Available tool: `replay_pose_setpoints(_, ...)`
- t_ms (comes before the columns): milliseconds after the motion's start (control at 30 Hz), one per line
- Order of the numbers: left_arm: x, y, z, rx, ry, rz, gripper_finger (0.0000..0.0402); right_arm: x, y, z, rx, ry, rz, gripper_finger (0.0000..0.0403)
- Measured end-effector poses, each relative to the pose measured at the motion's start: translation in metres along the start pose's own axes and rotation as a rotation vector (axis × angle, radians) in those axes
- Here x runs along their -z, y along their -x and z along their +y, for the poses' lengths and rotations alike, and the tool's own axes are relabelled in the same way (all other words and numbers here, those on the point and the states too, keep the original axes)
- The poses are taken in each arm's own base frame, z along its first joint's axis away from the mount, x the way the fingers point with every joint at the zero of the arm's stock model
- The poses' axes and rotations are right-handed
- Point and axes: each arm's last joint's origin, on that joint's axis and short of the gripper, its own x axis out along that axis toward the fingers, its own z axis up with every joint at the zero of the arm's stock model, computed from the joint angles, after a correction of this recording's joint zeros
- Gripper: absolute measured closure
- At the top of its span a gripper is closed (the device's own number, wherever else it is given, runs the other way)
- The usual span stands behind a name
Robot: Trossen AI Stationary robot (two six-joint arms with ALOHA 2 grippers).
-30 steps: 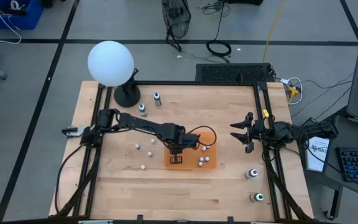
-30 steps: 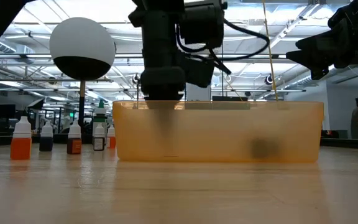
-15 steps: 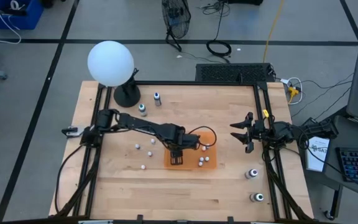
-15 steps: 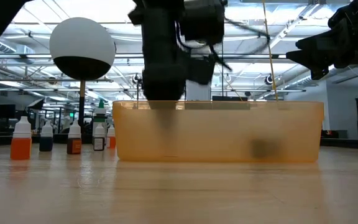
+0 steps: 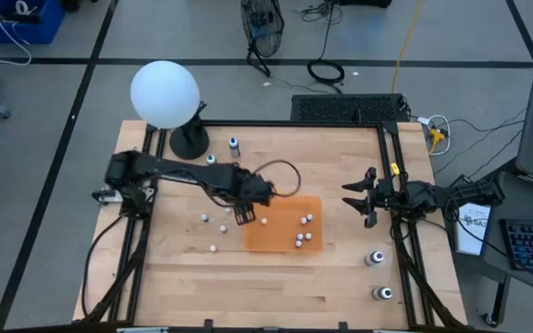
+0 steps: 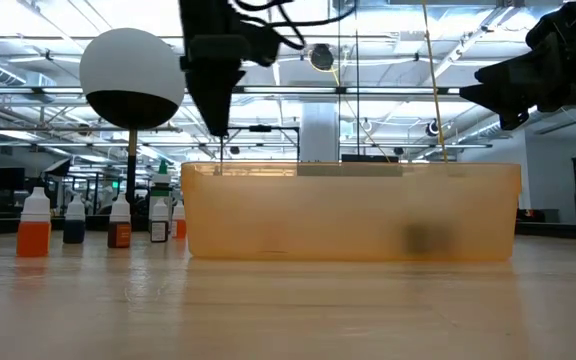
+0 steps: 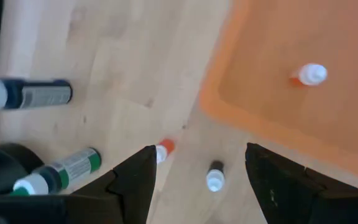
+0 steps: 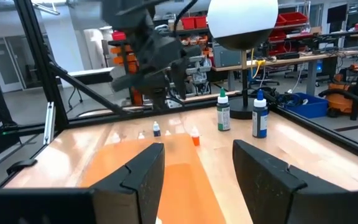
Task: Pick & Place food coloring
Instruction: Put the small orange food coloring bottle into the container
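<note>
Where wooden table ends, workshop begins.

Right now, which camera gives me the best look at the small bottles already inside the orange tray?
The high view: it looks straight down into the orange tray and shows all six bottles. The left wrist view catches only one bottle. In the low view the tray's wall hides them. The right wrist view shows none inside.

text: none legible | bottle labels — too blurred to read
</note>
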Motion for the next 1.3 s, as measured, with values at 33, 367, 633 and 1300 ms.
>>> replay_pose_setpoints(33,0.005,-0.002,0.006,0.009,0.025,-0.008,0.0159,0.000,0.000,0.000,0.000,0.000,0.000,0.0225)
replay_pose_setpoints(367,0.039,-0.059,0.044,0.139,0.194,-0.021,0.0177,0.000,0.000,0.000,0.000,-0.001,-0.002,0.0226)
replay_pose_setpoints(633,0.047,-0.091,0.053,0.096,0.232,0.068,0.0175,0.000,0.000,0.000,0.000,-0.001,-0.002,0.0223)
replay_pose_setpoints(1300,0.044,-0.114,0.050,0.093,0.203,0.108,0.0197,0.000,0.000,0.000,0.000,-0.001,-0.002,0.0226)
